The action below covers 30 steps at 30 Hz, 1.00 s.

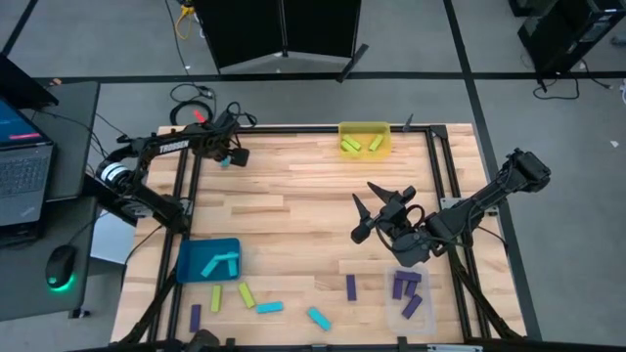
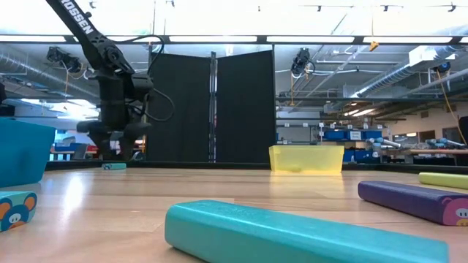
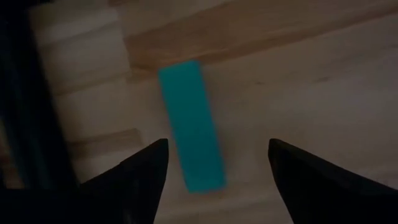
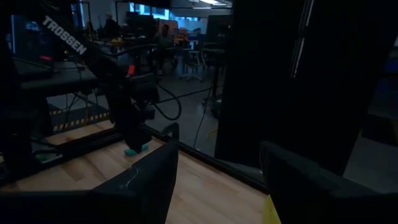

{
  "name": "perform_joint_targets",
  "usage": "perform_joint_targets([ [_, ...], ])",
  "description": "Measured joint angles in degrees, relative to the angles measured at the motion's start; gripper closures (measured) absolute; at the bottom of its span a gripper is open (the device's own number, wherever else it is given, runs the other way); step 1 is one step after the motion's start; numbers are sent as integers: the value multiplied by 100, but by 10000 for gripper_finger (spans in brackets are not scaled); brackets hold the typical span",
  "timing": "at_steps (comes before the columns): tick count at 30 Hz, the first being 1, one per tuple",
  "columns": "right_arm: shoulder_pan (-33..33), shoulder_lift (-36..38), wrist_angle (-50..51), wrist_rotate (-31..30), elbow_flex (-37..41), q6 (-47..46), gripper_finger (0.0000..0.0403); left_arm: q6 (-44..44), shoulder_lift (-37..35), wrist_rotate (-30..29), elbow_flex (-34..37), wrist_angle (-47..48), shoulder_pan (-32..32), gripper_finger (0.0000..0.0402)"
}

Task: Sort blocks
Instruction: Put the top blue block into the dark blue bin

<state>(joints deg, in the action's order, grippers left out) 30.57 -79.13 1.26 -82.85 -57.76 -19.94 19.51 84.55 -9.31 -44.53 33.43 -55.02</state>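
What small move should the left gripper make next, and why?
Probably lower straight down and close on the cyan block. The left gripper is open and hangs above this block, which lies flat on the table between its fingers, near the far left corner. Nothing is held yet. The right gripper waits open mid-table.

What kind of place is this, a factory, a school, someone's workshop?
Most likely a robotics lab in a large open industrial room. Two robot arms work at a wooden table, a laptop sits beside it, and behind are exposed ceiling pipes and shelves of equipment.
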Motion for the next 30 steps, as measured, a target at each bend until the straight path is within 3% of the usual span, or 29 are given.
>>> perform_joint_targets([
  [4, 0, 0, 0, 1, 2, 0, 166, 20, 0, 439, 1, -6, 0, 120],
  [11, 0, 0, 47, 2, 1, 7, 168, 260, 0, 469, -242, 473, -1, 120],
  [18, -33, 1, 427, 3, 52, -268, 169, 811, 12, -364, -762, 1384, -5, 120],
  [23, -212, 2, 454, -28, 278, -472, 169, 829, 329, -294, -1128, 1817, -46, 120],
  [30, -389, 2, 437, 160, 319, -580, 169, 768, 1058, -301, -1317, 1706, -39, 120],
])
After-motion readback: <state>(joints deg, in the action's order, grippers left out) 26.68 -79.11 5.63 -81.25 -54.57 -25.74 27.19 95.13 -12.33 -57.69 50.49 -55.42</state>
